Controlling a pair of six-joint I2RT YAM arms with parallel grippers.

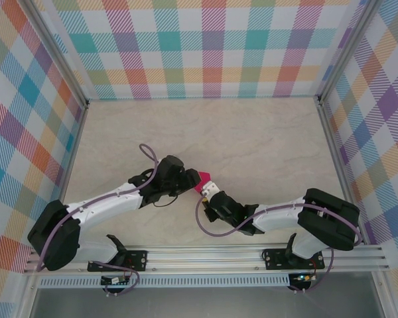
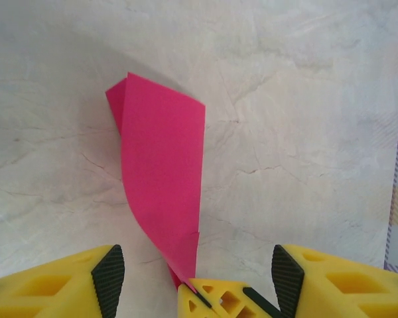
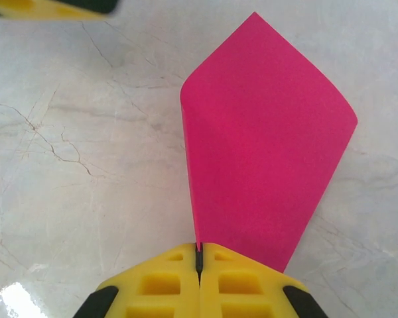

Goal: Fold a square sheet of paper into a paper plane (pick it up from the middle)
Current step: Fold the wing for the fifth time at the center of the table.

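Note:
The square sheet of paper (image 1: 203, 177) is bright magenta and folded into a narrow, pointed shape like a rough paper plane. It stands on edge above the table between the two arms. My right gripper (image 3: 199, 262) is shut on its lower edge, and the paper (image 3: 265, 146) fans upward from the closed jaws. My left gripper (image 2: 198, 281) is open, with its pads wide on either side of the paper (image 2: 162, 165) and not touching it. The right gripper's yellow fingers (image 2: 219, 301) show between those pads. In the top view the left gripper (image 1: 188, 179) faces the right gripper (image 1: 207, 190).
The pale marble-patterned table (image 1: 265, 146) stretches out behind and beside the arms. Checked walls (image 1: 212, 46) enclose it on three sides. A metal rail (image 1: 212, 255) with the arm bases runs along the near edge.

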